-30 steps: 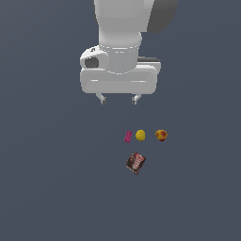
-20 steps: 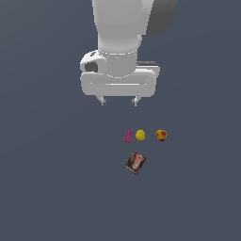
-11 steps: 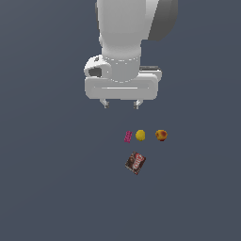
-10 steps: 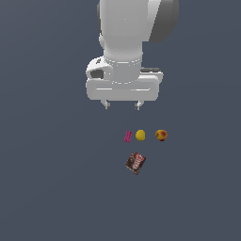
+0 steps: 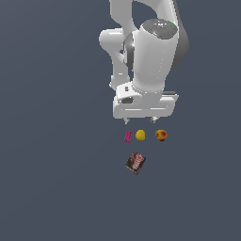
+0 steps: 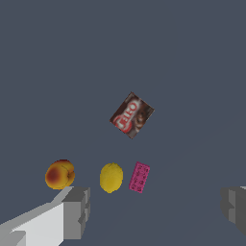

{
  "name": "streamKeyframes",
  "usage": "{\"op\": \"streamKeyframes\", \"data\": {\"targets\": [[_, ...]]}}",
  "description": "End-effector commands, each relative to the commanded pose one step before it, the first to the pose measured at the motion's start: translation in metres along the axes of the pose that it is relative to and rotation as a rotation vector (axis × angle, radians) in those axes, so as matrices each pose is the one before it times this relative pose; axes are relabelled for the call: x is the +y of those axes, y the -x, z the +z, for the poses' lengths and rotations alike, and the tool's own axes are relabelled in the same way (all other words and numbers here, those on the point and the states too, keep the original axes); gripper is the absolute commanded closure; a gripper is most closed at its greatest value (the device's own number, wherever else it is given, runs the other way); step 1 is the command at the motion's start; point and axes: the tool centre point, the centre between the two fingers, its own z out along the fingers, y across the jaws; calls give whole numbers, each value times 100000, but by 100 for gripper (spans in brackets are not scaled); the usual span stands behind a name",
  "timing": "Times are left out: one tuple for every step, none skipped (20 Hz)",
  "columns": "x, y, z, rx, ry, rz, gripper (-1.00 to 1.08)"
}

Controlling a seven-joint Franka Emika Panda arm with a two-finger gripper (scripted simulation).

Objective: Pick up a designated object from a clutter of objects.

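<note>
The 2 fingers [image 6: 72, 211] stand wide apart with nothing between them; in the wrist view only bare floor shows in the gap, so I log the gripper [image 5: 140, 120] as fully spread and carrying nothing.

Change noted: over the last 1.5 s the gripper has travelled toward the exterior view's right and lower in frame. Its fingertips now sit just above the row of items, where earlier a clear gap separated them. The 4 items themselves have not shifted. I judge this as the approach phase, with the grasp not yet begun.

The peach-like fruit [image 5: 161, 135] lies at the right end of the row in the exterior view, beside the yellow ball [image 5: 140, 135], with the pink block [image 5: 127, 137] beyond that. The dark brown-red box [image 5: 135, 163] lies apart, nearer the camera. In the wrist view the fruit [image 6: 60, 174] sits outside the finger gap, near 1 finger, so more sideways travel appears needed.

The arm hangs steeply over the floor [image 5: 56, 141], wrist pointed down.
</note>
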Motion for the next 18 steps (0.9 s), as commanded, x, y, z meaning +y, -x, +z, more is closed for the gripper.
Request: {"op": "streamKeyframes", "data": {"targets": [[-2709, 411, 2746, -564, 223, -4062, -92], [-1213, 213, 1203, -219, 33, -1808, -92], [-1232, 247, 1203, -219, -13, -1837, -92], [-1185, 267, 1142, -209, -57, -1766, -92], [-1127, 279, 1071, -198, -94, -1679, -92], [-1066, 287, 1002, -188, -125, -1587, -92], [-1005, 290, 935, -179, -150, -1495, -92], [-943, 289, 868, -170, -169, -1402, -92], [-880, 285, 803, -161, -182, -1306, -92], [-815, 277, 738, -152, -190, -1209, -92], [-753, 266, 676, -142, -193, -1115, -92], [-686, 252, 613, -132, -191, -1014, -92], [-622, 236, 552, -122, -186, -920, -92], [-555, 217, 492, -111, -176, -820, -92], [-492, 196, 432, -99, -164, -725, -92], [-425, 173, 373, -87, -148, -627, -92], [-361, 149, 315, -75, -130, -532, -92], [-295, 124, 257, -62, -109, -435, -92]]}}
